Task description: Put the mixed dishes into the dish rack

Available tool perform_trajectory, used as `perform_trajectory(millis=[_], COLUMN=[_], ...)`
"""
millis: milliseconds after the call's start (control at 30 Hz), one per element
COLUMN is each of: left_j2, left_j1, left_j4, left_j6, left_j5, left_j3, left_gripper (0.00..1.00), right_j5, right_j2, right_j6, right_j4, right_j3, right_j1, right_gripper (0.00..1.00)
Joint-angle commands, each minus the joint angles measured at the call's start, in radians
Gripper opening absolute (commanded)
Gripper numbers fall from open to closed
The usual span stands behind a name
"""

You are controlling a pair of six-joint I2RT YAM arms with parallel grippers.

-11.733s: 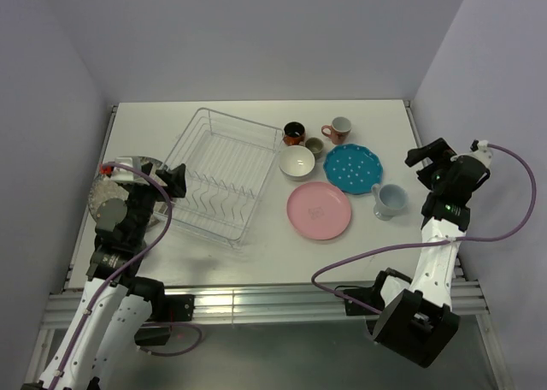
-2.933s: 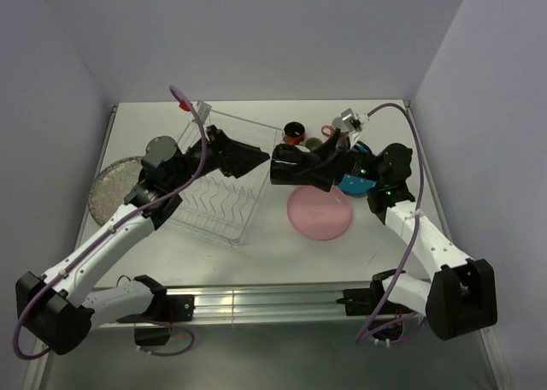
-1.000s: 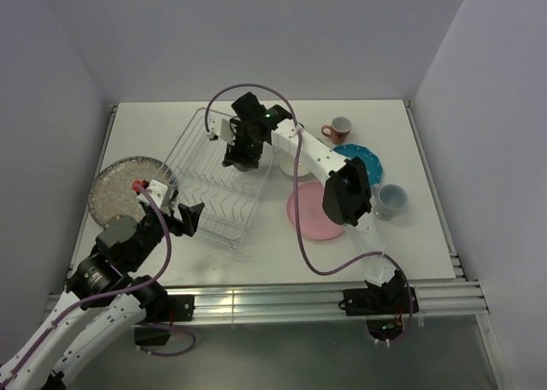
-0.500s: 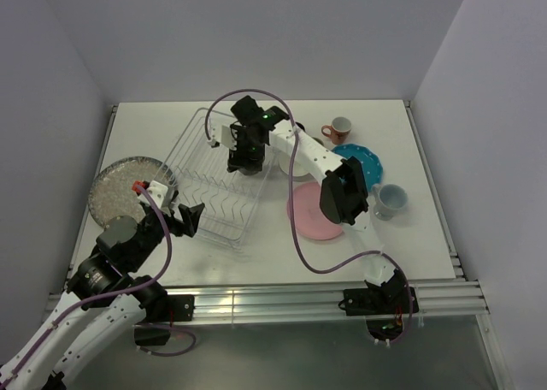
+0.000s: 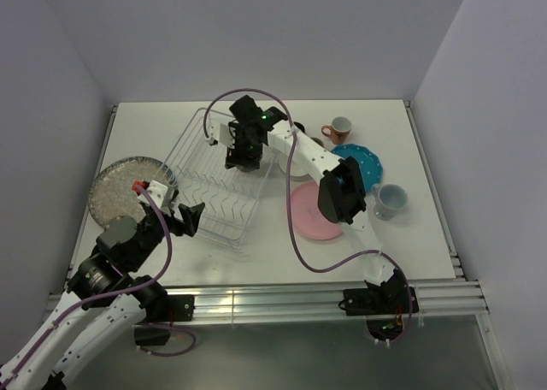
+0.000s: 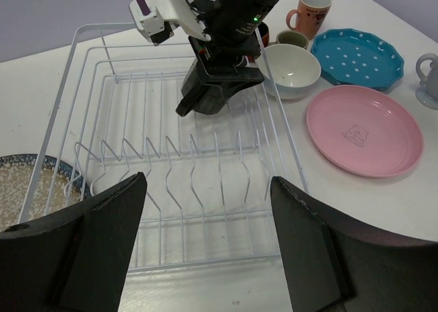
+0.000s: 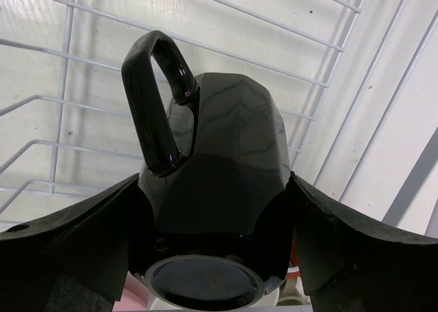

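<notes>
White table [image 5: 273, 245] inside lilac walls [image 5: 256, 39]; right gripper [image 7: 212, 209] pinches black mug [image 7: 226, 141], left gripper [image 6: 205, 189] spread

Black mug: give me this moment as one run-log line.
right gripper: shut on black mug over dish rack | left gripper: open, empty | pink plate: on table

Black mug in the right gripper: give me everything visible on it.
Glossy black mug, ceramic by its look, with one loop handle clear of the fingers. The right gripper is shut on its body, a finger on each side. It hangs over the far part of the white wire dish rack, inside its rim; whether it touches the wires cannot be told. Its opening is hidden.
</notes>
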Motion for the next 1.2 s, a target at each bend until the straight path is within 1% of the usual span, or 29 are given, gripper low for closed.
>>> perform_trajectory(millis=[0,100,300,567,700,900,1000,1167], left_j2=[0.006,0.008,0.009,0.011,0.011,0.012,0.018,0.023], left_j1=[-0.003,-0.003,-0.002,-0.002,-0.003,-0.003,-0.002,-0.002], left_j4=[0.039,0.039,0.039,0.039,0.038,0.038,0.041,0.041], left_j6=[0.007,0.007,0.007,0.009,0.009,0.01,0.012,0.012], left_j5=[0.014,0.015,0.014,0.015,0.015,0.017,0.023,0.029], left_j3=[0.0,0.0,0.0,0.0,0.0,0.0,0.0,0.002], left_gripper=[0.8,0.8,0.8,0.8,0.8,0.8,0.8,0.8], right_j5=[-0.001,-0.005,-0.017,-0.029,-0.034,-0.034,-0.037,-0.047], right_j2=[0.019,0.016,0.01,-0.001,0.004,0.01,0.009,-0.007], right_j6=[0.012,0.018,0.028,0.035,0.027,0.021,0.022,0.022], right_j4=[0.041,0.047,0.06,0.089,0.09,0.095,0.102,0.102], right_j3=[0.039,0.036,0.029,0.024,0.024,0.024,0.026,0.012], right_j1=[0.003,0.005,0.002,0.002,0.002,0.002,0.002,0.002], right_gripper=[0.84,0.91,1.0,0.99,0.91,0.85,0.86,0.92])
